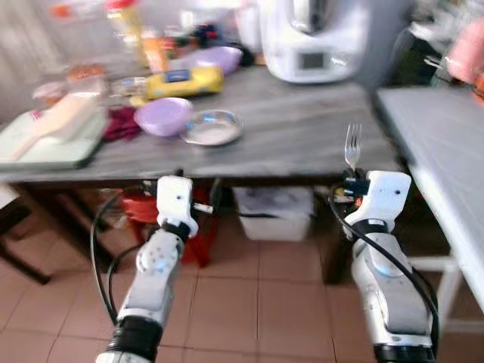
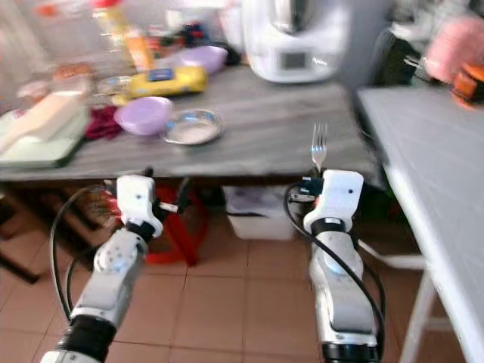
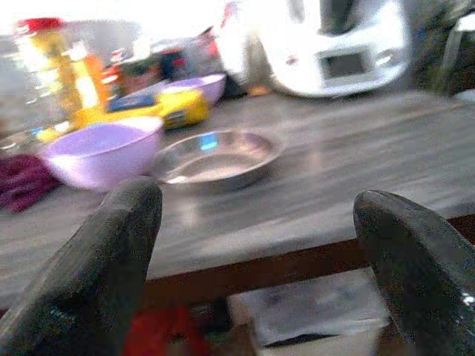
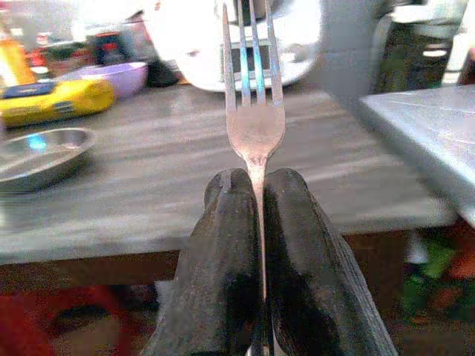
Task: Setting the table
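My right gripper (image 4: 256, 194) is shut on a silver fork (image 1: 352, 145), held upright with its tines up, just in front of the grey wooden table (image 1: 302, 144). The fork's tines (image 4: 250, 44) rise straight above the closed fingers. My left gripper (image 3: 256, 215) is open and holds nothing, level with the table's front edge. A shallow steel dish (image 1: 213, 127) and a lilac bowl (image 1: 162, 116) sit on the table ahead of the left gripper. A second lilac bowl (image 1: 219, 57) stands farther back.
A white kitchen machine (image 1: 314, 41) stands at the table's back. A yellow packet (image 1: 184, 81), bottles (image 1: 128, 26), a maroon cloth (image 1: 121, 123) and a pale tray (image 1: 49, 144) crowd the left side. A second grey table (image 1: 446, 151) runs along the right. A white bin (image 1: 274, 213) sits underneath.
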Tool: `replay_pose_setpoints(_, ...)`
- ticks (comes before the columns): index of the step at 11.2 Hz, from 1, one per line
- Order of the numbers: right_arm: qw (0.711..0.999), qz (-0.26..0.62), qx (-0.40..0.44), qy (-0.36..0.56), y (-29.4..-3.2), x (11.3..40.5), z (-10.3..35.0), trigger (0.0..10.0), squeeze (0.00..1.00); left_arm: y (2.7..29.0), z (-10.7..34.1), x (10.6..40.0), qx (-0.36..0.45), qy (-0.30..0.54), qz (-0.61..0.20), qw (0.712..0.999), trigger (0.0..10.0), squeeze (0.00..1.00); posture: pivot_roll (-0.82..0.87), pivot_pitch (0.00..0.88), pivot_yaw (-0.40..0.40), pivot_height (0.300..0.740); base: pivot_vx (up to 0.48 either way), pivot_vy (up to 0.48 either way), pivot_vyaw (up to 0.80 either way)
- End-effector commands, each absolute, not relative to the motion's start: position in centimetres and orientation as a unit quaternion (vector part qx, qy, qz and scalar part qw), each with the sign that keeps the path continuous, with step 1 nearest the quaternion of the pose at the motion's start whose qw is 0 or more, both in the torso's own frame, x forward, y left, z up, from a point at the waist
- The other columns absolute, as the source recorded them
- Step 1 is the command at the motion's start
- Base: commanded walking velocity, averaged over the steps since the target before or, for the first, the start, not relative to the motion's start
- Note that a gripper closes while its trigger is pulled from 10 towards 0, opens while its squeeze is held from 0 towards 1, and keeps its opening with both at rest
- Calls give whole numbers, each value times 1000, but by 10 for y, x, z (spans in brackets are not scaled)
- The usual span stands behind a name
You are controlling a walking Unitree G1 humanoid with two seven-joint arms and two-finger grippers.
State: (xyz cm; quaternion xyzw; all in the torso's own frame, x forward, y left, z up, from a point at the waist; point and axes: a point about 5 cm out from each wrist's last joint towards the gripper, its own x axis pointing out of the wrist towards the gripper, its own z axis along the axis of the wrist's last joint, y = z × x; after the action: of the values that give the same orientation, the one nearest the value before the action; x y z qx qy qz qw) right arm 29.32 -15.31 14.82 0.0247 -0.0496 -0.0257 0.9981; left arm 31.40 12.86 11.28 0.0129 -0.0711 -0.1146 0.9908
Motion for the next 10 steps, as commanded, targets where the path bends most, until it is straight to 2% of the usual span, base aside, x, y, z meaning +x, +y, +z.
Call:
replay_pose_setpoints(1,998,-12,26,-60,-144,294,154,10000,0,138,113,315,17,-68,-103,992,10000,0,-96,80,117,740,337,0,513)
replay_pose_setpoints(3,998,-12,34,-58,-144,294,153,10000,0,137,114,315,18,-67,-106,992,10000,0,-96,83,117,740,337,0,706)
replay_pose_setpoints(10,997,-30,33,-59,-149,293,154,10000,0,132,112,312,12,-62,-114,991,10000,0,-96,89,110,740,331,0,0)
